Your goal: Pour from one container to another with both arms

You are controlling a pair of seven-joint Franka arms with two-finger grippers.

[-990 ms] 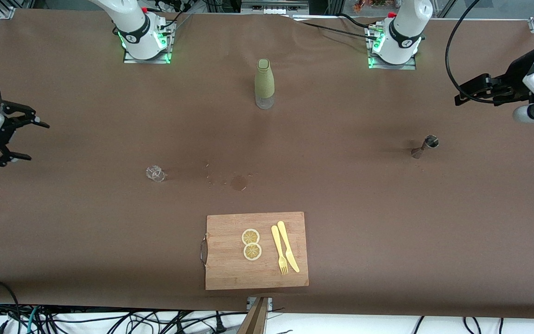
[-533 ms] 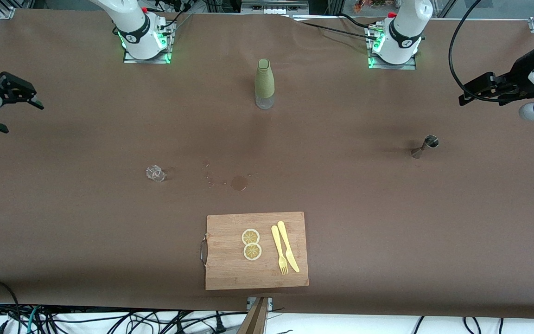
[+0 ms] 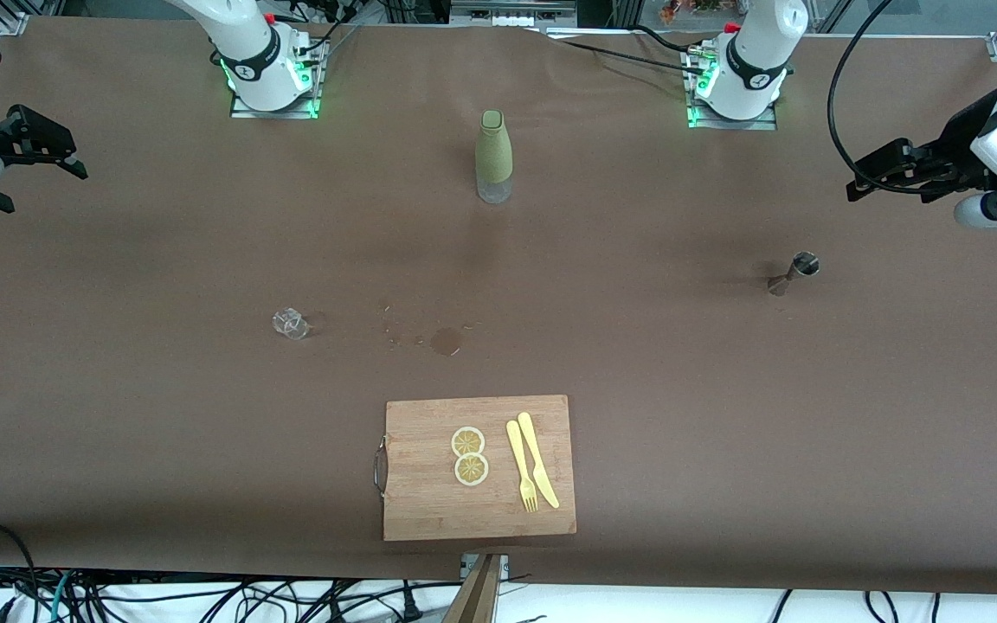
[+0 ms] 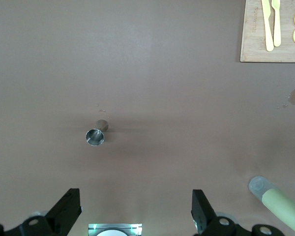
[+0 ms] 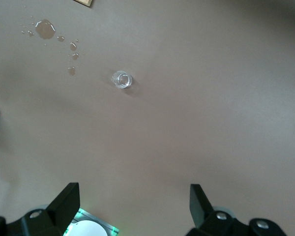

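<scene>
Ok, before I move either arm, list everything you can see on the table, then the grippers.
glass tumbler: one, clear, on the table toward the right arm's end
jigger: one, silvery steel, toward the left arm's end
bottle: one, olive-green sleeve, upright between the two bases
spill: one wet patch with droplets, between tumbler and board
cutting board: one, wooden, nearest the front camera
lemon slices: two, yellow, on the board
fork and knife: one each, yellow, beside the slices
left gripper: black, open, empty, up over its table end
right gripper: black, open, empty, up over its table end

Brown-covered table [image 3: 723, 415], cables [image 3: 204, 601] below.
</scene>
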